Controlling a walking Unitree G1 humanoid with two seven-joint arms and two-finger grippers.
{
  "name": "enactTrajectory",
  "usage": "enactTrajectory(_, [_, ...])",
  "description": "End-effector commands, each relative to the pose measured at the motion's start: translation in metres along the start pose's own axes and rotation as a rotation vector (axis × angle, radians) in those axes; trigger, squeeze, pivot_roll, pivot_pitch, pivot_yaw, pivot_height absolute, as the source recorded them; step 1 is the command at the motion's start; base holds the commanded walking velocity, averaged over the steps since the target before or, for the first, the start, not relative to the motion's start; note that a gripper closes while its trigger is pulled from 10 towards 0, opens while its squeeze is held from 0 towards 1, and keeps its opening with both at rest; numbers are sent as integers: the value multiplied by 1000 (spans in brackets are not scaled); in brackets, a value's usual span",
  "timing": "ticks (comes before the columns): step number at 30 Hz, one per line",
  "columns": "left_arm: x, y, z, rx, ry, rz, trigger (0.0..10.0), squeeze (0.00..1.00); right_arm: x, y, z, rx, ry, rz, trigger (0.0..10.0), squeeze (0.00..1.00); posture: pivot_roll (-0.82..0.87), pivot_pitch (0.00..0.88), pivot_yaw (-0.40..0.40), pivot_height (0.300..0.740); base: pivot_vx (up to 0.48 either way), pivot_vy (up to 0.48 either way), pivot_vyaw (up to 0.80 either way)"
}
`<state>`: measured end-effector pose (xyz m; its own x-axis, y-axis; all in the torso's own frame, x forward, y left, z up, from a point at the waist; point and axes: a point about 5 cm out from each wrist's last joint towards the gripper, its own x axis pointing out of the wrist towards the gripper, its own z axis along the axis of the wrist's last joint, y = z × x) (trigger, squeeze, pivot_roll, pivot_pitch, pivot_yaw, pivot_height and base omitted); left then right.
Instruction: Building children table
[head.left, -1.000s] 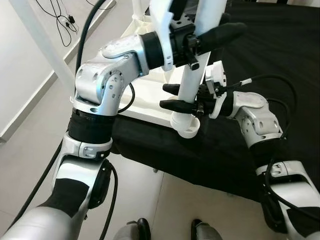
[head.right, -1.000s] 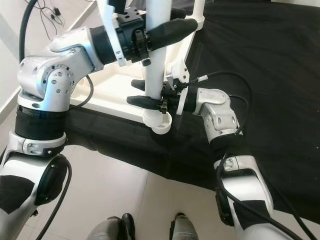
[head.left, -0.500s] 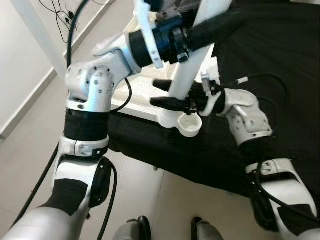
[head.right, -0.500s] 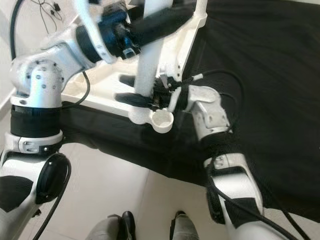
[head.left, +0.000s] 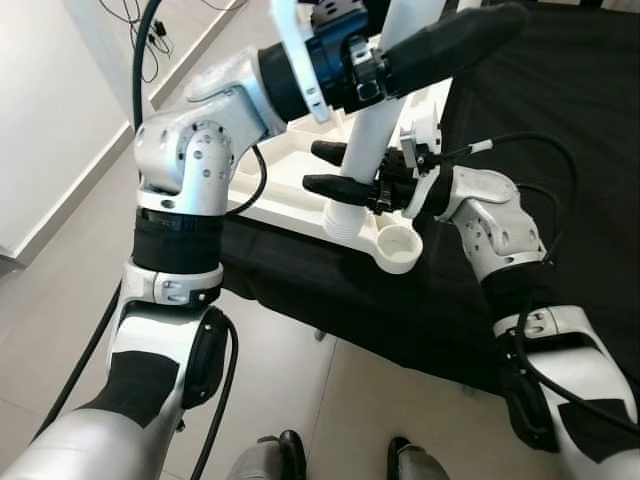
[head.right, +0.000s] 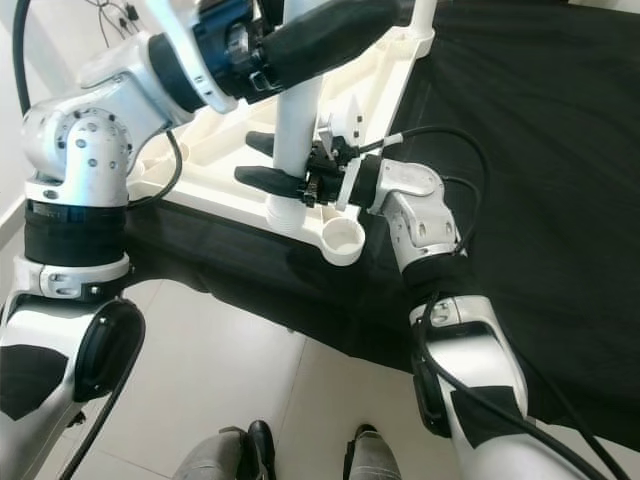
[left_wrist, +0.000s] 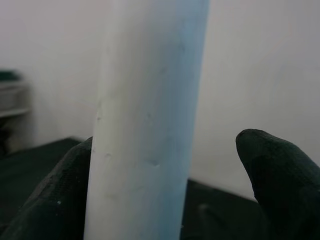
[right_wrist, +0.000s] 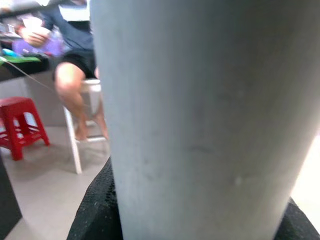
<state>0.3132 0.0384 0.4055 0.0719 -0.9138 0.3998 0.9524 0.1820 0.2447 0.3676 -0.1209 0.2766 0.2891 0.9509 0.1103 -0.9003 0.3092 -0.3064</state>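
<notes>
I hold a white table leg (head.left: 375, 130) tilted over the near corner of the upturned white tabletop (head.left: 285, 190). High on the leg, my left gripper (head.left: 430, 45) is open around it; the left wrist view shows the leg (left_wrist: 145, 125) between the black fingers (left_wrist: 55, 200). Lower down, my right gripper (head.right: 262, 160) is shut on the same leg, one finger on each side. The leg's ribbed lower end (head.left: 342, 220) sits at the tabletop's edge, right beside a round white socket cup (head.left: 398, 247). Whether the end is inside a socket is hidden.
Black cloth (head.right: 520, 120) covers the surface under the tabletop and drops over its near edge. Tiled floor (head.left: 290, 380) and my feet lie below. A white wall (head.left: 50, 120) is at the left. A person on a white stool (right_wrist: 75, 85) and a red stool (right_wrist: 20, 125) are beyond.
The leg has tilted further and its lower end has shifted left, off the round cup, which now lies bare beside it. The right gripper kept its hold. The camera also shifted.
</notes>
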Motion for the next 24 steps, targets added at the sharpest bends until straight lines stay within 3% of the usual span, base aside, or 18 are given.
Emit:
enactTrajectory(1, [1,13,-9,-13,59,90,10000,1000,2,-1,12,-50,-16,28,0,0,-32,231,37,740,0,0,0])
enactTrajectory(2, [-3,21,-15,-34,91,140,10000,1000,-3,-3,14,-50,-27,26,0,0,-29,234,34,740,0,0,0])
enactTrajectory(4, [-3,21,-15,-34,91,140,10000,1000,-3,-3,14,-50,-27,26,0,0,-29,234,34,740,0,0,0])
enactTrajectory(8, [-15,33,-37,-132,203,222,10000,1000,-17,0,15,-51,-31,80,0,0,-26,245,35,740,0,0,0])
enactTrajectory(9, [-43,20,-38,-158,220,238,10000,1000,-21,0,15,-48,-31,82,0,0,-26,245,35,740,0,0,0])
enactTrajectory(10, [-98,-15,-35,-164,191,239,10000,918,-23,-1,15,-47,-30,78,0,0,-24,247,35,740,0,0,0])
enactTrajectory(11, [-131,-57,-35,-156,220,222,10000,871,-26,-2,15,-50,-31,73,0,0,-20,248,34,740,0,0,0])
enactTrajectory(12, [-147,-88,-38,-160,252,210,10000,706,-28,-4,16,-47,-35,66,0,0,-17,248,34,740,0,0,0])
enactTrajectory(13, [-147,-88,-38,-160,252,210,10000,706,-28,-4,16,-47,-35,66,0,0,-17,248,34,740,0,0,0])
enactTrajectory(14, [-155,-107,-43,-171,256,222,10000,0,-30,-6,17,-43,-42,58,0,0,-10,246,35,740,0,0,0])
enactTrajectory(23, [-155,-119,-52,-173,225,266,10000,0,-32,-5,16,-47,-39,56,0,0,-3,245,35,740,0,0,0])
enactTrajectory(24, [-155,-119,-50,-160,222,301,10000,0,-32,-5,16,-49,-40,49,4667,0,-3,242,33,740,0,0,0])
